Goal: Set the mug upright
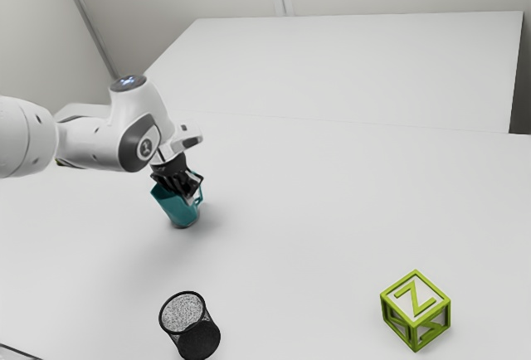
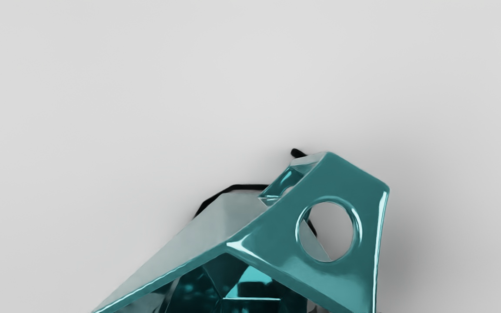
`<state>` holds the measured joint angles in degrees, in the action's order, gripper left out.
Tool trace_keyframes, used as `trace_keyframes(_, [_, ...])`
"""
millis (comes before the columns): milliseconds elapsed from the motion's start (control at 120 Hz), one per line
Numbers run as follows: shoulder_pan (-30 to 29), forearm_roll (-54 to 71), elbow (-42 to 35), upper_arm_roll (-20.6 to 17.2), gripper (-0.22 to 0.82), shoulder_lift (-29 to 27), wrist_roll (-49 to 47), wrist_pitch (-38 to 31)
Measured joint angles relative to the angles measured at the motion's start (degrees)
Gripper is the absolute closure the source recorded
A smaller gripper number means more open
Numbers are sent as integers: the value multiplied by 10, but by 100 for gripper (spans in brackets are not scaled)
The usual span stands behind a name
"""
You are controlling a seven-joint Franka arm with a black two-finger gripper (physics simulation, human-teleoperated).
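At the mouth of the teal mug (image 1: pixel 176 211), my black gripper (image 1: pixel 184 182) reaches down from the arm, its lower end overlapping the rim. The mug's mouth faces up toward the hand and its base is down, with a lean toward the exterior view's left; whether the base rests flat on the table I cannot tell. In the wrist view the angular mug (image 2: pixel 215 224) shows its dark teal inside and a handle (image 2: pixel 350 187) with a round hole. Part of the mug is hidden behind the gripper.
A black mesh cup (image 1: pixel 199 339) stands on the white table (image 1: pixel 299 235), nearer the exterior camera than the mug. Toward the exterior view's lower right sits a green-framed letter block (image 1: pixel 416 310). A thin dark-edged object (image 1: pixel 18 353) shows at the lower left corner.
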<state>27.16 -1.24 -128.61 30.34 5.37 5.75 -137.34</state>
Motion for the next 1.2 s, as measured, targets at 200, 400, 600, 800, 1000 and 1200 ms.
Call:
trace_keyframes(200, [1, 0, 5, 0, 55, 4, -5, 0])
trace_keyframes(400, [6, 2, 20, 0, 22, 2, -4, 5])
trace_keyframes(600, [10, 1, 39, 0, 8, -4, -2, 21])
trace_keyframes(800, [10, 9, 57, -1, 3, -30, 3, 47])
trace_keyframes(1000, [-53, 26, 135, -61, 1, -56, 18, 120])
trace_keyframes(1200, [-158, 47, 263, -160, 1, -60, 29, 236])
